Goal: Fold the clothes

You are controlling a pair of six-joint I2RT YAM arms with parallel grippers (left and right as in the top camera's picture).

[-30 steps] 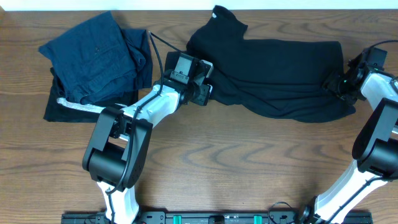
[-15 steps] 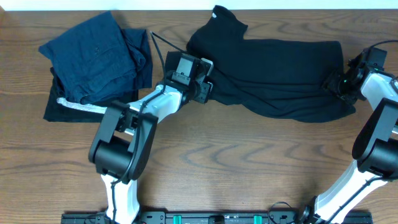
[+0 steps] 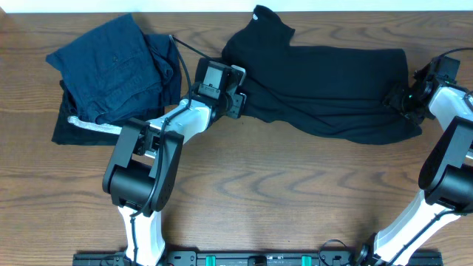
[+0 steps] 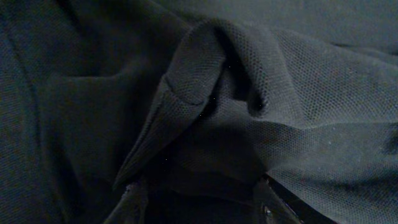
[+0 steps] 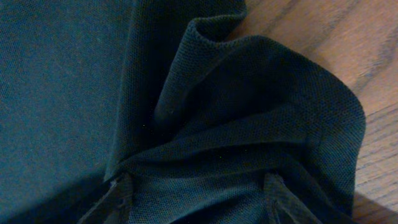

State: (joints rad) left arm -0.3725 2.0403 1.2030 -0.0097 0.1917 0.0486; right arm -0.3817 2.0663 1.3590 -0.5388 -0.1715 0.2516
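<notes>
- The large black soft-fabric top (image 3: pixel 332 81) with the high collar lies spread across the far right part of the wooden tabletop (image 3: pixel 281 192), around 1 o'clock from my seat at the base. Its collar pokes out toward 12 o'clock at the left end.
- Its long axis runs from 9 to 3 o'clock, and I have one arm at each end of that line.
- The left fingers (image 3: pixel 238 100) sit on the top's 9 o'clock edge, just below the collar. In the left wrist view they stand about halfway apart, with a ridge of black cloth gathered between them, but I don't read that as a hold on the top.
- The right fingers (image 3: pixel 399 100) sit at the 3 o'clock end, near the lower corner. They are a little wider than the left pair, and a puckered fold of the same cloth lies unpinched between them, with bare wood just beyond it.
- My judgement is that the fold turns on that 9-to-3 line, because each arm is already nearest its own end and neither has to cross over.
- At 10 o'clock, well apart from the top, rest the navy blue folded garments (image 3: pixel 111 66) on a black folded piece with a silvery-white stripe (image 3: pixel 81 129). I leave both alone.
</notes>
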